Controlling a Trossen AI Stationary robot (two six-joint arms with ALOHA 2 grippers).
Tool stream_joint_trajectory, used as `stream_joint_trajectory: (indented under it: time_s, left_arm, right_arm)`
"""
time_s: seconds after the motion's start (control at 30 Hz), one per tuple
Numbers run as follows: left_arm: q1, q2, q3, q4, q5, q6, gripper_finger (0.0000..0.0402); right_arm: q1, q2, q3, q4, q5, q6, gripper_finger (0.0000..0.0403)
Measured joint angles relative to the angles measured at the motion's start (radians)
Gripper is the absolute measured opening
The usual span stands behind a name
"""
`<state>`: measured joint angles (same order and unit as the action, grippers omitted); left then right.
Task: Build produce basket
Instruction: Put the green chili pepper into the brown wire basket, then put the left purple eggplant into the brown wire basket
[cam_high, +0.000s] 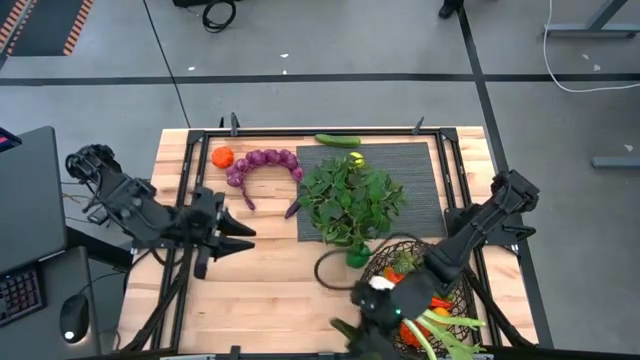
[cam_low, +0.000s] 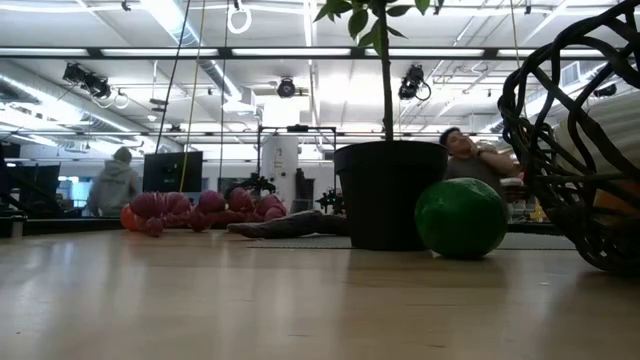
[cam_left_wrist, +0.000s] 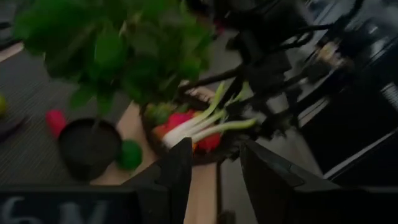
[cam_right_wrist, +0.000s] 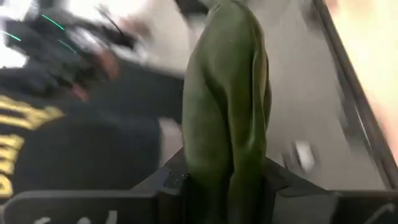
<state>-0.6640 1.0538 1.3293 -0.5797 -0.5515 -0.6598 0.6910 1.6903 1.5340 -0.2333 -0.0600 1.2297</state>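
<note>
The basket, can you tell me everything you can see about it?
The basket is a round bowl of dark brown wire, woven loosely so you can see right through it. It sits upright on the wooden table's near right corner, beside the potted plant. Inside lie a pale green leek and some red and orange produce. The right gripper is raised high near it, holding a green cucumber. In the low view its thick looping wires fill the right edge.
</note>
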Motion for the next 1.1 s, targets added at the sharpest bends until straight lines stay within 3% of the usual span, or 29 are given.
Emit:
stream_joint_trajectory:
  time_s: [0.17, 0.3, 0.53, 0.8, 0.97, 1.1]
  left_arm:
    - [0.0, 0.025, 0.0, -0.058, -0.004, -0.003, 0.0133]
    - [0.002, 0.028, 0.0, -0.15, -0.01, -0.024, 0.0132]
    - [0.098, 0.028, 0.0, -0.516, -0.075, -0.35, 0.0139]
    - [0.225, 0.056, 0.0, -0.524, 0.01, -0.225, 0.0207]
    - [0.316, 0.134, 0.0, -0.523, 0.045, -0.209, 0.0266]
    - [0.388, 0.223, 0.0, -0.522, 0.097, -0.201, 0.03]
  right_arm:
    - [0.047, -0.013, 0.0, -0.328, -0.198, 0.183, 0.0103]
    - [0.087, -0.03, 0.0, -0.506, -0.226, 0.246, 0.0103]
    - [0.143, -0.03, 0.0, -0.78, -0.256, 0.348, 0.0123]
    - [0.186, -0.032, -0.001, -0.903, -0.17, 0.395, 0.0221]
    - [0.187, -0.032, -0.001, -1.004, -0.147, 0.39, 0.0282]
    - [0.187, -0.047, -0.001, -1.069, -0.126, 0.386, 0.0308]
